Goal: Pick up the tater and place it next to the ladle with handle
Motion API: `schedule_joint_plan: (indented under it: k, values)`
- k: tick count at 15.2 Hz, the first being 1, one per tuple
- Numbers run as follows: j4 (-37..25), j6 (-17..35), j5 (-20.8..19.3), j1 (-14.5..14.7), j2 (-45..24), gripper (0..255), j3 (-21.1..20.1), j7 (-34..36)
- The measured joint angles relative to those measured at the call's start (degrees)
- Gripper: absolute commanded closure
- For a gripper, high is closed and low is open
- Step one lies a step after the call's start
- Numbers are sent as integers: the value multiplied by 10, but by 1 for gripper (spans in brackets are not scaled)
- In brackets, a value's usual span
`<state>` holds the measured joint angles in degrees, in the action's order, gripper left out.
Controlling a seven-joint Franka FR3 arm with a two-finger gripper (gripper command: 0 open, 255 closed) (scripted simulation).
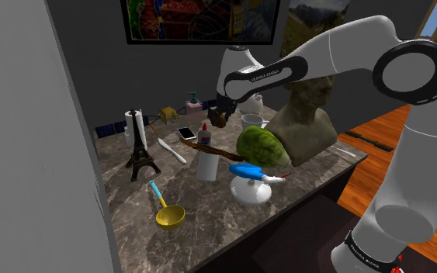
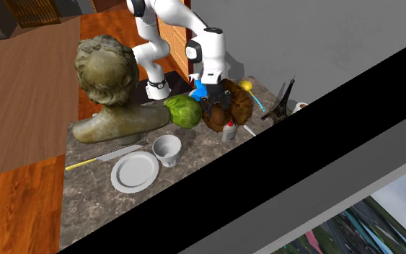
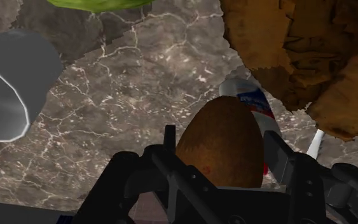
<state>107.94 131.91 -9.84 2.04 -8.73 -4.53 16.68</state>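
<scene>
A brown potato (image 3: 222, 143) sits clasped between my two black fingers (image 3: 170, 159), so my gripper (image 3: 225, 168) is shut on it. In the shoulder view the gripper (image 1: 219, 112) hangs above the back of the marble counter (image 1: 209, 209) with the potato (image 1: 217, 120) at its tip. The ladle (image 1: 168, 212), yellow-bowled with a blue handle, lies near the counter's front on the shoulder view's left, well apart from the gripper. In the second exterior view the gripper (image 2: 213, 99) hovers by a brown ragged object (image 2: 231, 108), and the ladle (image 2: 246, 85) lies beyond it.
A stone bust (image 1: 306, 116), a green round fruit (image 1: 261, 146), a white tumbler (image 1: 206, 166), a blue-and-white item on a white stand (image 1: 251, 177), a glue bottle (image 3: 255, 102), an Eiffel tower model (image 1: 140, 147) and a phone (image 1: 187, 133) crowd the counter. A plate (image 2: 135, 172) and a cup (image 2: 166, 149) lie near the bust.
</scene>
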Motion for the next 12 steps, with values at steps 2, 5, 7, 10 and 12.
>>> schedule_joint_plan:
  k: [2, 5, 7, 10, 12]
  values:
    - [-6, -7, -10, 17, -3, 255, -9, 31]
    - [-25, -18, -25, 41, -18, 255, -22, 74]
    - [-27, -26, -34, 57, -17, 255, -30, 102]
    - [-61, -46, -49, 84, -38, 255, -43, 144]
    - [-75, -55, -59, 102, -49, 255, -50, 172]
